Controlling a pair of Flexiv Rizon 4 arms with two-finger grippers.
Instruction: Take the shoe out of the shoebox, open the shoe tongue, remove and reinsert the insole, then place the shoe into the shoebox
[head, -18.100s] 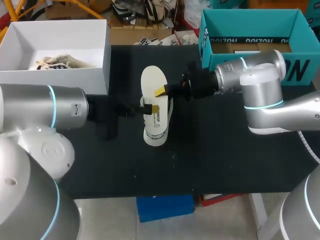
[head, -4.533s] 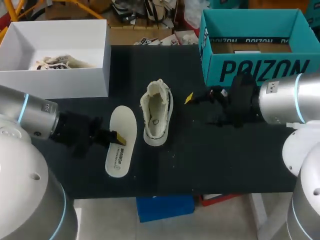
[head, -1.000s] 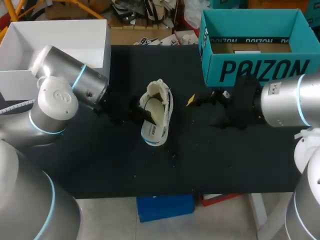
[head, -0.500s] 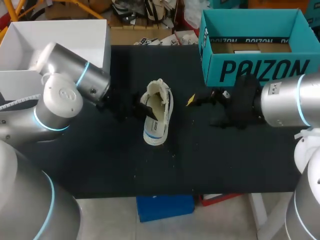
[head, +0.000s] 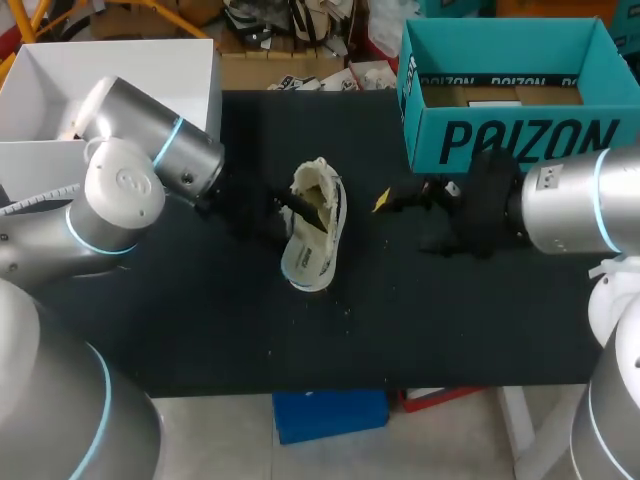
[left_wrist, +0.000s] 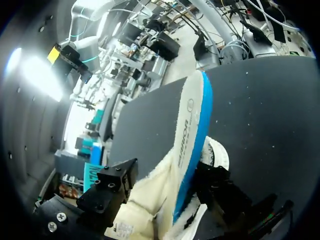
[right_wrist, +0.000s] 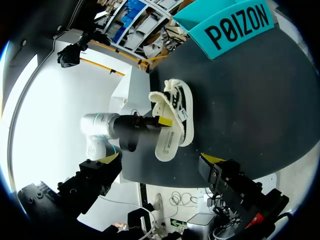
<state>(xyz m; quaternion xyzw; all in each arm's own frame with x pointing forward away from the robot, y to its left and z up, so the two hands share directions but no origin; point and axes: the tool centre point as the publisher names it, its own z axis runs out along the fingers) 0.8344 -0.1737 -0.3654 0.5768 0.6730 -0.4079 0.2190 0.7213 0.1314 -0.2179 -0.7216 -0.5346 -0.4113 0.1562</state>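
Note:
A cream, fleece-lined shoe lies mid-table, heel toward the front edge. The white insole rests slanted in its opening, its heel end over the heel. My left gripper reaches into the collar from the left. In the left wrist view the insole runs edge-on ahead of this gripper, between jaws that stand apart, beside the fleece collar. The right wrist view shows shoe, insole and left gripper. My right gripper hovers open to the shoe's right, empty.
The teal shoebox stands at the back right, just behind my right arm, and shows in the right wrist view. A white box with some laces or paper inside sits at the back left, behind my left arm.
My left gripper's jaws have come apart around the insole. Shoe and insole have shifted a little, the insole's heel end swinging left. The right arm rose away and opened its gripper earlier, and now keeps still.

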